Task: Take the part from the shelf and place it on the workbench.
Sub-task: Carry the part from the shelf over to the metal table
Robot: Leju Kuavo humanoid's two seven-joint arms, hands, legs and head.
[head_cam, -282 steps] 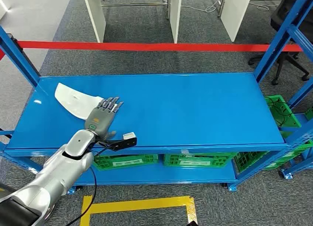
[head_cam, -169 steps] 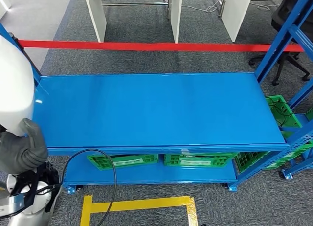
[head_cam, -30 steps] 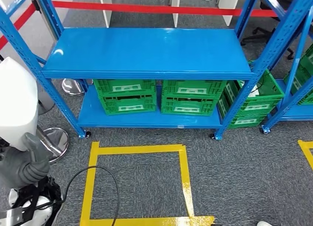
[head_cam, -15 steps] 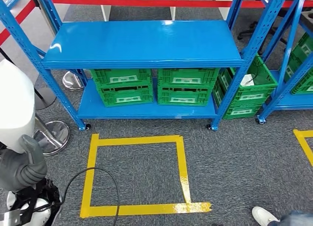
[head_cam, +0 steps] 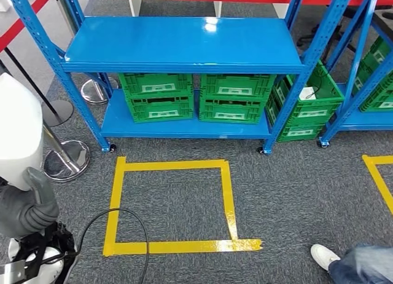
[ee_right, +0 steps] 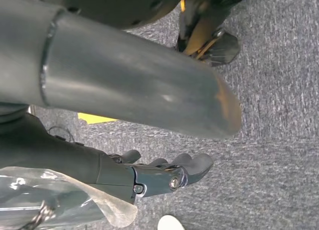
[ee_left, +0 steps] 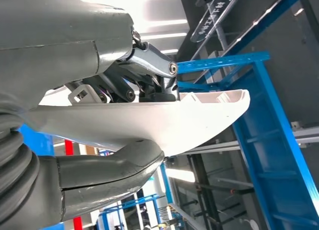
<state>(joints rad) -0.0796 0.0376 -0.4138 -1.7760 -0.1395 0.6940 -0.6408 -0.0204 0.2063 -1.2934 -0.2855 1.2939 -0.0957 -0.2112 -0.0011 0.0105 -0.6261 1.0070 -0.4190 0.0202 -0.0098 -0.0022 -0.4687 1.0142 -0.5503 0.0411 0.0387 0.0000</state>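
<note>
The white curved plastic part (head_cam: 16,130) stands upright at the left edge of the head view, gripped from below by my left hand (head_cam: 25,207). In the left wrist view the part (ee_left: 180,120) lies clamped between the thick grey thumb (ee_left: 109,172) and the darker fingers (ee_left: 146,65). The blue shelf (head_cam: 185,44) it came from stands ahead of me, its top board bare. My right hand (ee_right: 165,172) hangs over the grey carpet with its fingers loosely apart and nothing in it.
Green crates (head_cam: 157,96) fill the shelf's lower level, with more (head_cam: 308,106) to the right. A yellow tape square (head_cam: 171,207) marks the carpet. A person's shoe and trouser leg (head_cam: 345,265) stand at the lower right. Stanchion bases (head_cam: 67,161) stand left.
The whole picture has shifted: the camera has backed away from the shelf. The person's shoe and leg have come further in. My left hand still holds the white part.
</note>
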